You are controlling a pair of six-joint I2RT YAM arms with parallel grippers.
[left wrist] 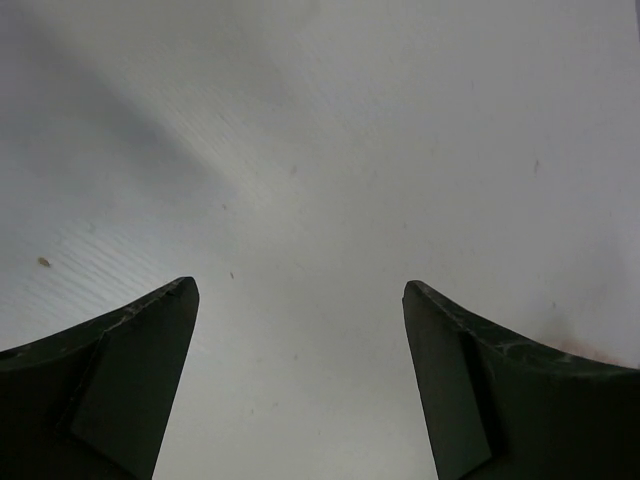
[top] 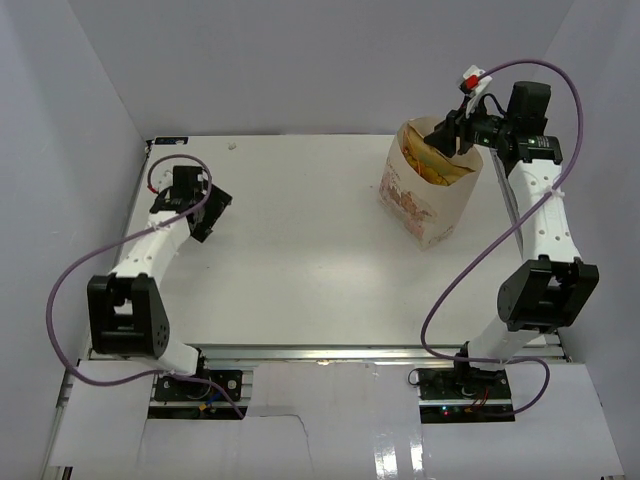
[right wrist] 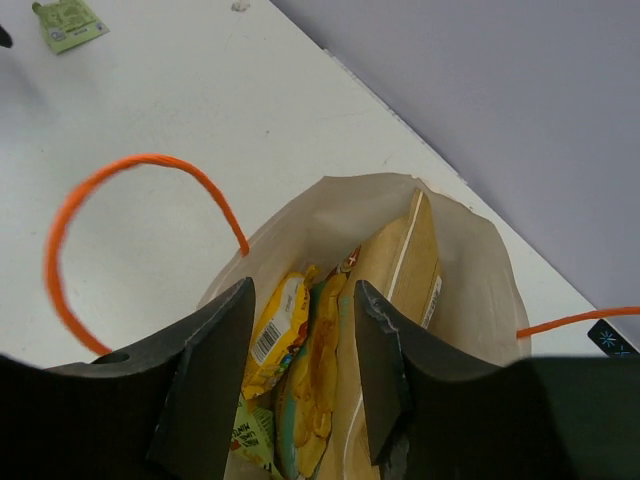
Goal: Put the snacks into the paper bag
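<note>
The cream paper bag (top: 425,205) with reddish print stands upright at the back right. My right gripper (top: 452,135) hangs just above its mouth, open and empty (right wrist: 300,290). Inside the bag (right wrist: 480,270) I see the tan-gold chip bag (right wrist: 405,260), a yellow packet (right wrist: 280,325), a packet printed with yellow chips (right wrist: 325,380) and a green packet (right wrist: 250,430). Another small green packet (right wrist: 68,22) lies on the table far from the bag; the top view does not show it. My left gripper (top: 205,210) is open and empty (left wrist: 300,287) over bare table at the left.
An orange loop handle (right wrist: 60,230) stands up beside my right fingers; the other handle (right wrist: 560,322) sticks out on the far side. White walls close in the table (top: 300,250) at the back and sides. A small speck (top: 232,146) lies near the back edge.
</note>
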